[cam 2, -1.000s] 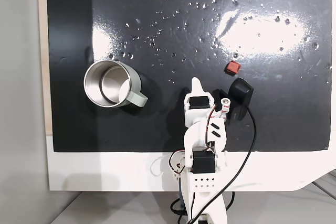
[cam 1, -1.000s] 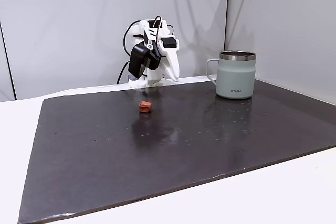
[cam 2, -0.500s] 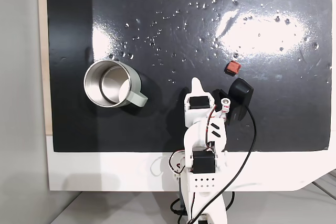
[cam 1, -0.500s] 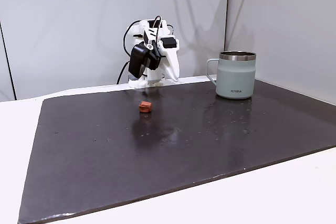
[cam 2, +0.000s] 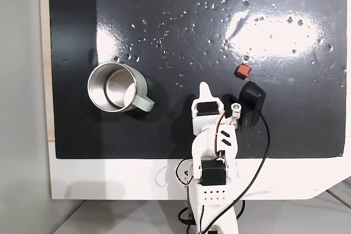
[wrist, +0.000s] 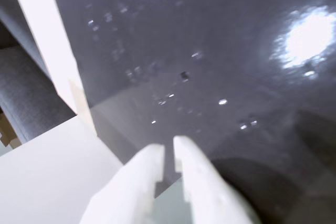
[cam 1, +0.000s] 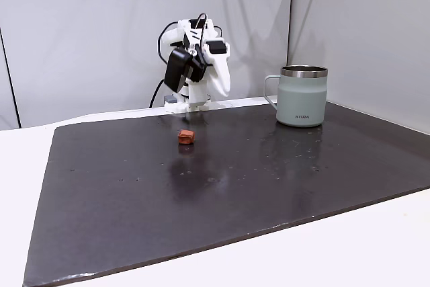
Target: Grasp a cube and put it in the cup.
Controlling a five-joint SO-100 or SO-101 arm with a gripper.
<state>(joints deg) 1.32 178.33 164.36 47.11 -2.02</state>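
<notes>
On the dark mat [cam 1: 235, 179], the cube [cam 1: 185, 136] lies free, near my arm's base and well apart from the cup [cam 1: 302, 96]. In a fixed view from above, the cube [cam 2: 243, 70] sits just beyond my black wrist camera [cam 2: 250, 102], while the cup [cam 2: 113, 86] stands upright to the left of my arm, its handle [cam 2: 143, 102] pointing toward the arm. In the wrist view, my gripper [wrist: 168, 153] hangs above bare mat close to the white table edge [wrist: 47, 40]. Its two white fingers [wrist: 195, 177] are nearly together, a narrow gap between the tips, grasping nothing.
</notes>
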